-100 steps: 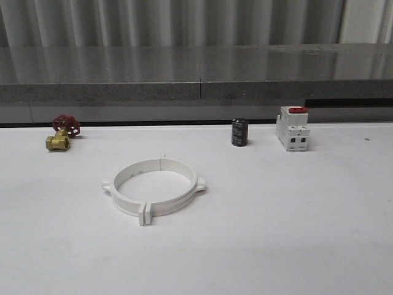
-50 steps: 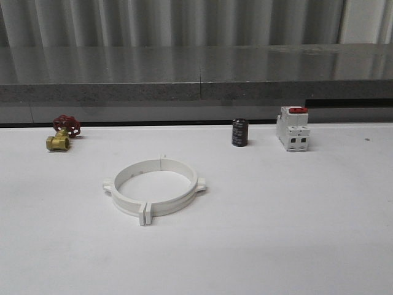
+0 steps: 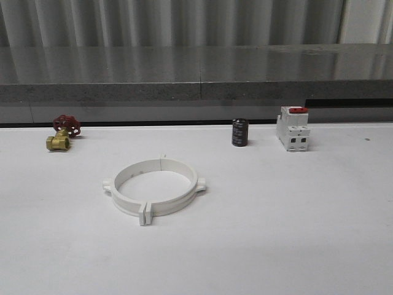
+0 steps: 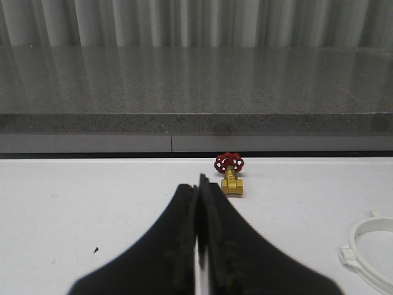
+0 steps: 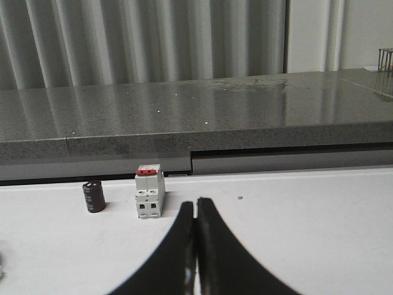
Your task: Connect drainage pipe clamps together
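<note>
The two white drainage pipe clamps [image 3: 153,187] lie on the white table as one closed ring, their end tabs meeting at the near side and the far side, with lugs sticking out left and right. An arc of that ring [image 4: 367,249] shows at the edge of the left wrist view. My left gripper [image 4: 198,184] is shut with nothing between its black fingers, high over the table, well short of the brass valve. My right gripper [image 5: 196,206] is also shut and empty, pointing toward the back ledge.
A brass valve with a red handwheel [image 3: 62,133] stands at the back left. A black cylinder [image 3: 239,132] and a white switch block with a red top [image 3: 293,128] stand at the back right. A grey stone ledge [image 3: 196,74] runs behind the table.
</note>
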`<state>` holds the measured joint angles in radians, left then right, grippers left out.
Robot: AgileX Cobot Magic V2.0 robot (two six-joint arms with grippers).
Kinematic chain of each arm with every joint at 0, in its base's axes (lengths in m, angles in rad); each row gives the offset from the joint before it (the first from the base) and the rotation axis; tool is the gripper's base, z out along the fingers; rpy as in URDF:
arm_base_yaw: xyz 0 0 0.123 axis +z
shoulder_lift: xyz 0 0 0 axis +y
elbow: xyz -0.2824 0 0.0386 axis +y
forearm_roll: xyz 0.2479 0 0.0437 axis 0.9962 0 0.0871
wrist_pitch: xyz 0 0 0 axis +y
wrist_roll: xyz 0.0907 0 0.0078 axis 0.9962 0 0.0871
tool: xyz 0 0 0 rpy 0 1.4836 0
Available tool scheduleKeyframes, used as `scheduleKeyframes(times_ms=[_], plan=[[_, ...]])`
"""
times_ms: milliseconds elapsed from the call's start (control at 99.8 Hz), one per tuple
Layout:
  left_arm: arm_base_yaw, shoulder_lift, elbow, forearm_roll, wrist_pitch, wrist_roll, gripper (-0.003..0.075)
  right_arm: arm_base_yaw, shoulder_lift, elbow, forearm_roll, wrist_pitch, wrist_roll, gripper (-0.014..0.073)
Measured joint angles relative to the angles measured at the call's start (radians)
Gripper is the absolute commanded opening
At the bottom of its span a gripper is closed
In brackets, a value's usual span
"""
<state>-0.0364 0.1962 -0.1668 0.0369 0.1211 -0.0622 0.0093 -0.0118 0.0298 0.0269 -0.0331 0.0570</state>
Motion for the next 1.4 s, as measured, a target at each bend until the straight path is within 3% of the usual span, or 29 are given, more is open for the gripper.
scheduleKeyframes(times_ms=[221, 1403], plan=[[0.000, -0.176, 0.163, 0.060, -0.026, -0.102, -0.0020, 0.000, 0.000, 0.000, 0.000, 0.000, 0.000, -0.0067], [0.000, -0.200, 0.163, 0.062, -0.048, -0.132, -0.0020, 0.000, 0.000, 0.000, 0.000, -0.001, 0.000, -0.0067]])
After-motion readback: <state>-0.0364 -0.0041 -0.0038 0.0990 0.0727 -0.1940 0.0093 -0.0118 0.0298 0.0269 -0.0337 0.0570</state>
